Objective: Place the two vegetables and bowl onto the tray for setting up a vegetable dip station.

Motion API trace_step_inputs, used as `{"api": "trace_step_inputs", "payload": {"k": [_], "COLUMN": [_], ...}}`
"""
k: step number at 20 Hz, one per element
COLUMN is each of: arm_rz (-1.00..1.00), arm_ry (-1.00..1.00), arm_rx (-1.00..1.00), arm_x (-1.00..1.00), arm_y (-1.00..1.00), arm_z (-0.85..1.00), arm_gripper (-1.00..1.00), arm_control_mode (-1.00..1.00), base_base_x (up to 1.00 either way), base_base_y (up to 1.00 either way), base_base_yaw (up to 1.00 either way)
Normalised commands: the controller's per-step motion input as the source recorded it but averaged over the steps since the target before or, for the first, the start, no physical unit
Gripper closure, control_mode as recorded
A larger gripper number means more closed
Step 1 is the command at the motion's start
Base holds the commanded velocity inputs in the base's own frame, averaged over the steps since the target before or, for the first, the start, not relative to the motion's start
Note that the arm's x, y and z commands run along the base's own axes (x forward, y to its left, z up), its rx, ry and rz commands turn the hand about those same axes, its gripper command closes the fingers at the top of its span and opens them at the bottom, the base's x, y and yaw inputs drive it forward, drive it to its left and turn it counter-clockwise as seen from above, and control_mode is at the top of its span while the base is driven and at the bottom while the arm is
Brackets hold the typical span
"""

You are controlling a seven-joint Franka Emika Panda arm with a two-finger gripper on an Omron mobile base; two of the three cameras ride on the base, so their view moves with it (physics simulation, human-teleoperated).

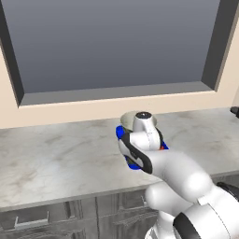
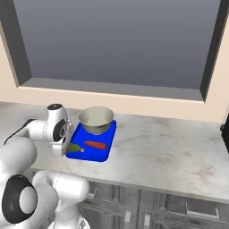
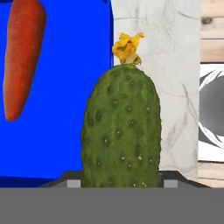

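Observation:
A stubby dark green cucumber with a yellow flower tip stands between my gripper's finger tips, which are shut on its sides. In the right base view the cucumber sits at the near left corner of the blue tray, with the gripper just left of it. It straddles the line between tray and marble counter. The orange carrot lies on the tray's middle, to the cucumber's side. The grey-green bowl stands on the tray's far end. In the left base view my arm hides most of the tray.
The marble counter stretches wide to the right of the tray. A deep window recess rises behind it. A dark object sits at the counter's far right edge. Grey drawers run below the counter front.

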Motion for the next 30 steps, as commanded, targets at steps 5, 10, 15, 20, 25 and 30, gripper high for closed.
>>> {"api": "trace_step_inputs", "payload": {"k": [5,10,15,20,25,30], "arm_rz": [0.0,0.0,0.0,0.0,0.0,0.0], "arm_ry": [0.0,0.0,0.0,0.0,0.0,0.0], "arm_rx": [0.0,0.0,0.0,0.0,0.0,0.0], "arm_x": [0.28,0.31,0.19,0.17,0.14,0.05], "arm_y": [-0.15,-0.12,-0.02,-0.02,-0.07,-0.13], "arm_z": [-0.01,-0.05,-0.12,-0.15,-0.14,-0.12], "arm_gripper": [1.0,1.0,1.0,1.0,1.0,1.0], "arm_control_mode": [-1.0,-1.0,-1.0,-1.0,-1.0,-1.0], "base_base_x": [0.0,0.0,0.0,0.0,0.0,0.0], "base_base_y": [0.0,0.0,0.0,0.0,0.0,0.0], "base_base_yaw": [0.0,0.0,0.0,0.0,0.0,0.0]}}
